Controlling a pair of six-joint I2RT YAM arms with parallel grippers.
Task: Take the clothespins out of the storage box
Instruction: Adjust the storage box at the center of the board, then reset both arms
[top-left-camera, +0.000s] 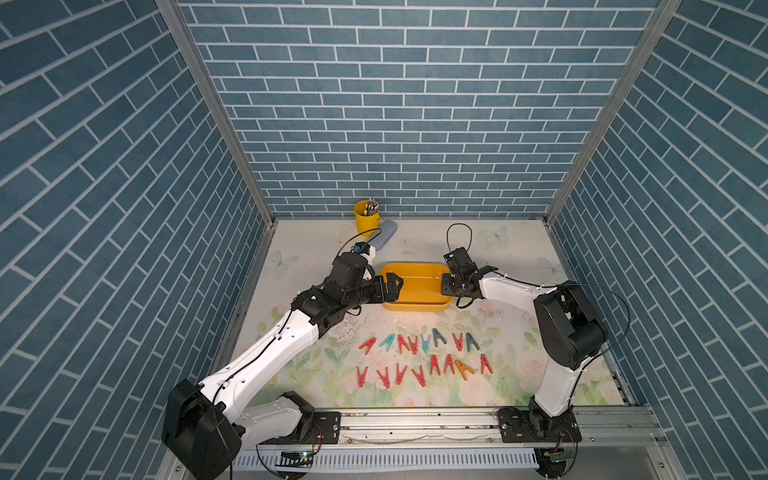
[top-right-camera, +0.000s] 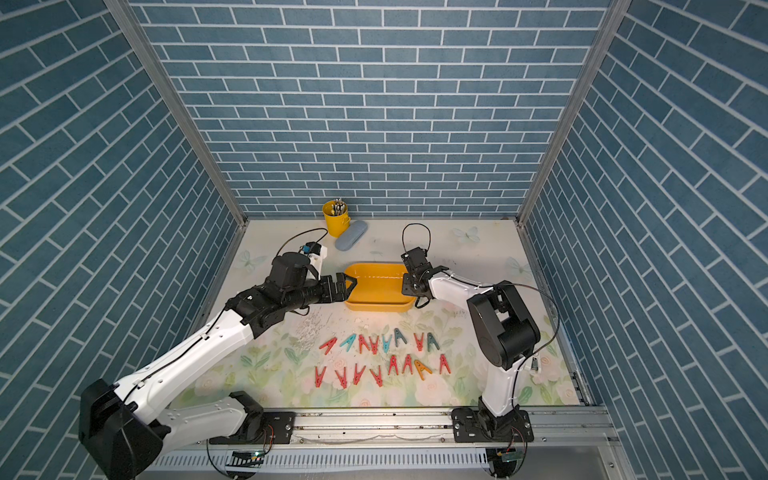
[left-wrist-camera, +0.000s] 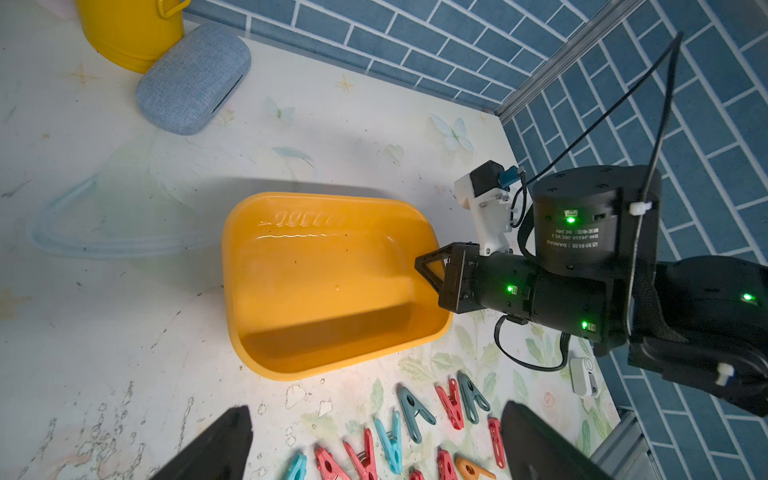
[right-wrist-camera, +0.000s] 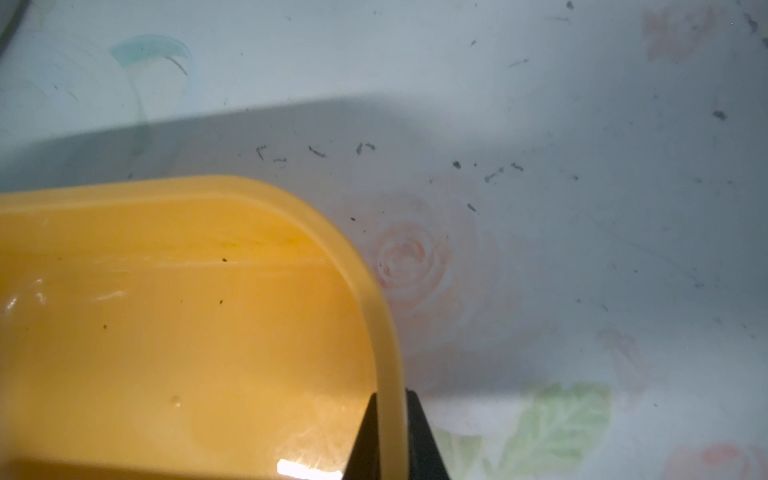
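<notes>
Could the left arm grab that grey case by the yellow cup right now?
Probably yes: its fingers stand open and empty, the grey case lies close by, nothing on top.

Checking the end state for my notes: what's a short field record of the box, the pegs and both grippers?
storage box: empty
clothespins: all out, in two rows on the table, between box and robot base
right gripper: jaws shut on the box rim
left gripper: jaws open, holding nothing, at the box's opposite end
</notes>
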